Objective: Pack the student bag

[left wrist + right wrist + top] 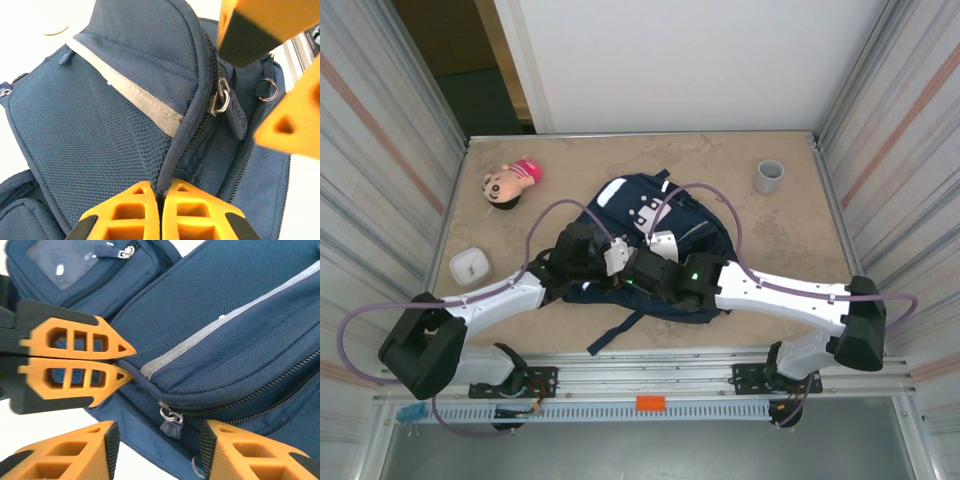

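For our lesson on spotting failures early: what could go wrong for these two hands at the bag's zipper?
The open right hand straddles the zipper pull; closing off-centre, it might catch fabric instead. The left hand pinches only a thin seam of the student bag, which may slip under a tug.

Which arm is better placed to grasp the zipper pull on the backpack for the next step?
Right, probably. The right tool stands open with its fingers on either side of the zipper pull, so it need only move in and close. The left tool is shut on the pocket edge of the backpack.
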